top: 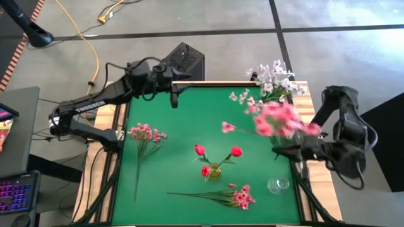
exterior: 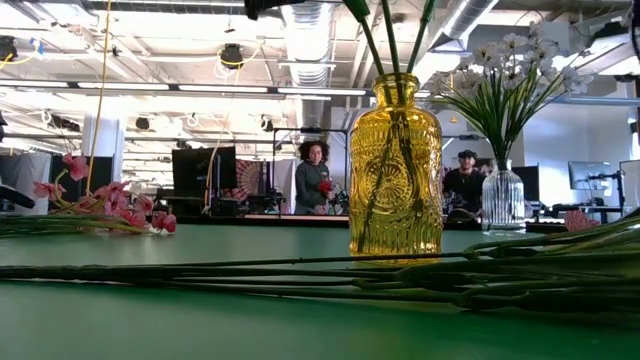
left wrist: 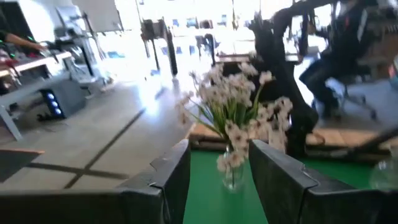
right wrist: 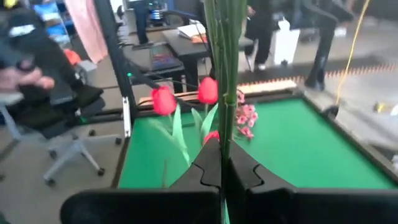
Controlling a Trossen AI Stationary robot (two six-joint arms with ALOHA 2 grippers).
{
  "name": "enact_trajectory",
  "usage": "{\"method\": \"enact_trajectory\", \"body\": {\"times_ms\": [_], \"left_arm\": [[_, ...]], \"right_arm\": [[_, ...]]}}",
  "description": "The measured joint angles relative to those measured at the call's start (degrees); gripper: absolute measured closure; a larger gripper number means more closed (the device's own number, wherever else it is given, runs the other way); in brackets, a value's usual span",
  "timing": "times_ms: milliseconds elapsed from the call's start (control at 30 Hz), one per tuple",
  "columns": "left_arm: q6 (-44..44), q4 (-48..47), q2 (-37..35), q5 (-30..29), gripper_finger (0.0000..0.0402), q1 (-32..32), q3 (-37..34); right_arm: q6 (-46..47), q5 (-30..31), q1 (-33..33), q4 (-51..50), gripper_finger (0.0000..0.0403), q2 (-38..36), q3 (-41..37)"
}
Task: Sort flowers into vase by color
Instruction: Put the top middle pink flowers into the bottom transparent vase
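1. Right now the right pincer (top: 276,151) is clenched on the green stems of a pink spray (top: 278,120), holding it up at about three o'clock on the tabletop (top: 183,120).
2. Close by, at about five o'clock, stands an empty clear vase (top: 278,185).
3. White flowers (top: 274,79) already sit in a vase at about one o'clock, and red buds (top: 218,154) sit in the yellow vase (top: 214,170) in the middle.
4. Two more pink sprays lie flat, one at nine o'clock (top: 145,133) and one at six o'clock (top: 237,195).
5. Over at eleven o'clock the left pincer (top: 175,94) is released and holds nothing.
6. Next, I think, the stems must go down into the clear vase.
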Motion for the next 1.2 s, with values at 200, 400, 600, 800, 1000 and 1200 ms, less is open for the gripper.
{"method": "enact_trajectory", "body": {"times_ms": [200, 400, 600, 800, 1000, 1200], "left_arm": [[-4.51, 8.95, -1.33, -1.5, 0.0253, 0.04, -6.7], [-6.1, 9.57, -1.32, -1.43, 0.0253, -0.09, -7.36], [-7.1, 10.34, -1.32, -1.46, 0.0253, -0.11, -7.36], [-8.09, 9.97, -1.32, -1.45, 0.0254, -0.71, -7.36], [-8.09, 9.5, -1.32, -1.45, 0.0254, -1.72, -7.36], [-8.09, 9.28, -1.32, -1.45, 0.0254, -2.05, -7.36]], "right_arm": [[-0.22, 11.92, 10.91, 0.04, 0.038, 2.18, -5.58], [8.35, 17.34, 14.38, -0.42, 0.0378, 2.47, -9.88], [9.05, 14.22, 12.95, -1.27, 0.0378, 2.79, -12.32], [8.85, 13.23, 12.68, -1.49, 0.0377, 3.2, -12.32], [10.64, 13.32, 15.49, -4.16, 0.0377, 3.15, -13.03], [17.79, 13.38, 16.53, -4.65, 0.0377, 3.18, -17.95]]}}
